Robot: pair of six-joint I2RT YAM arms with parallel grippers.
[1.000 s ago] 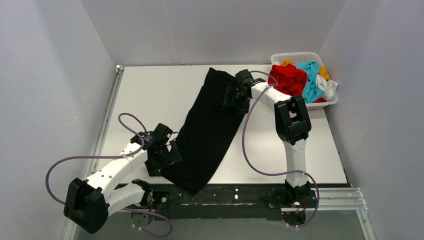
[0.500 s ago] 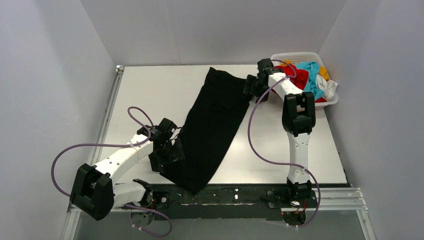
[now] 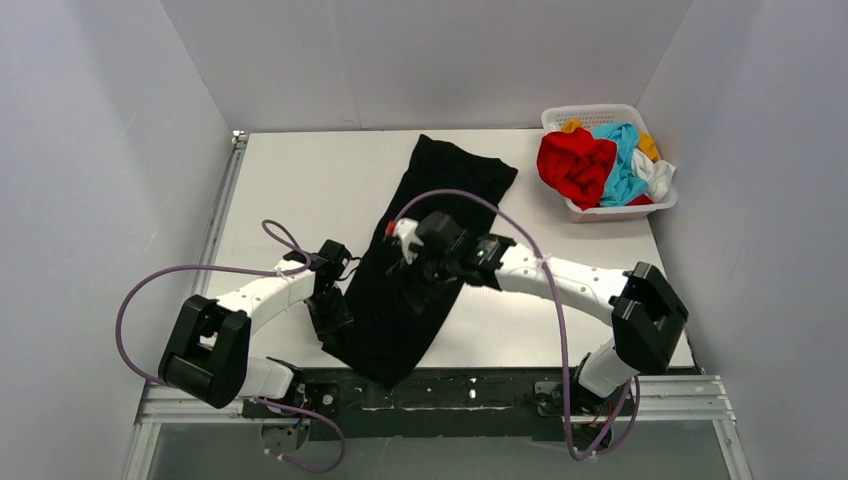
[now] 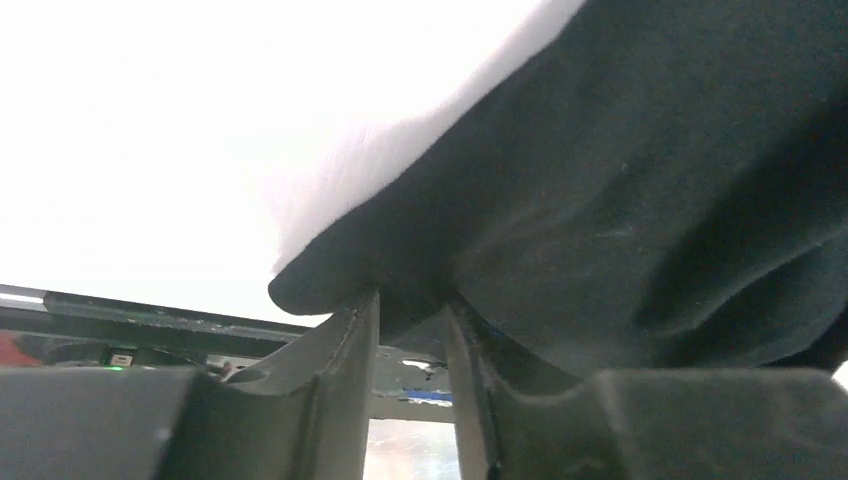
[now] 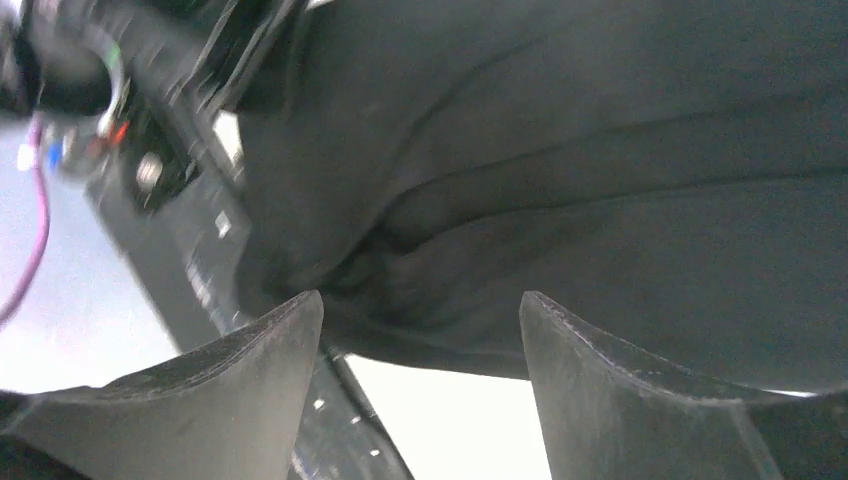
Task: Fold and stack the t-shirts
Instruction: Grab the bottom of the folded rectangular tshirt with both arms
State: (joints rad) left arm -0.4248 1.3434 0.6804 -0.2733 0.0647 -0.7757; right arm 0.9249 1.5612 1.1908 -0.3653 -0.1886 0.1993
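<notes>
white table (image 3: 300, 180), black t-shirt (image 3: 445, 195) mid-fold.
your left gripper (image 4: 412, 300) pinches its near edge; right gripper (image 5: 420, 300) gapes empty, so grip cloth next.

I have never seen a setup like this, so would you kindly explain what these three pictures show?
These are two robot arms bolted at the near edge of a white table, each ending in a two-finger gripper. The wide picture is from a fixed camera above and behind them; the two close-ups are from cameras on the wrists. A black t-shirt lies stretched across the table. The left gripper pinches its edge near the front. The right gripper hangs open over its middle, holding nothing. In the far right corner a white basket holds a red shirt, a light blue shirt, a white shirt and an orange-yellow shirt, all crumpled.
</notes>
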